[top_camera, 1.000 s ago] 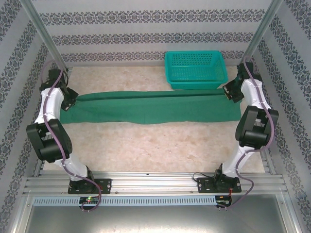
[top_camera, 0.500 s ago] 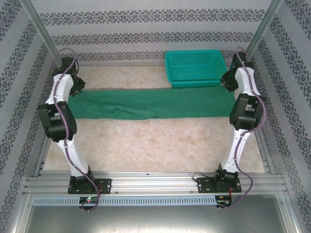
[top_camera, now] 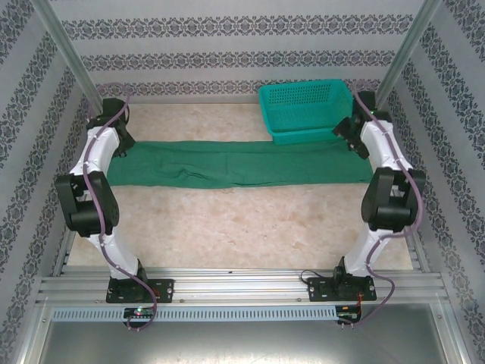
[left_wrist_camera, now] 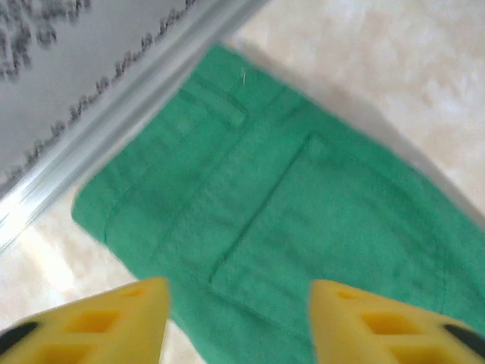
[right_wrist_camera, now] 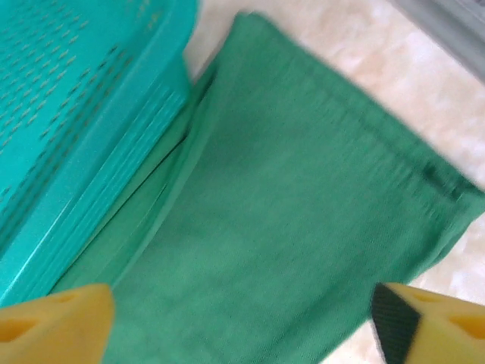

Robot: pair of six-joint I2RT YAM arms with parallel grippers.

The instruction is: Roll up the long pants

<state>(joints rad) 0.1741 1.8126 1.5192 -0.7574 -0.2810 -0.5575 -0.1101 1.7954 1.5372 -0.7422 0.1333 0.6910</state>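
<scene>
The long pants (top_camera: 227, 163) look soft and limp. Your left gripper (left_wrist_camera: 239, 312) and right gripper (right_wrist_camera: 242, 317) gape apart, so neither pinches the pants.

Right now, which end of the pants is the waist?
The pants end below the left pincer: a pocket and belt loop show there; the basket end is plain.

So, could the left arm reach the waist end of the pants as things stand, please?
Probably yes: the left gripper hangs open over the waist end of the pants with nothing between them, though a rail runs close beside.
</scene>
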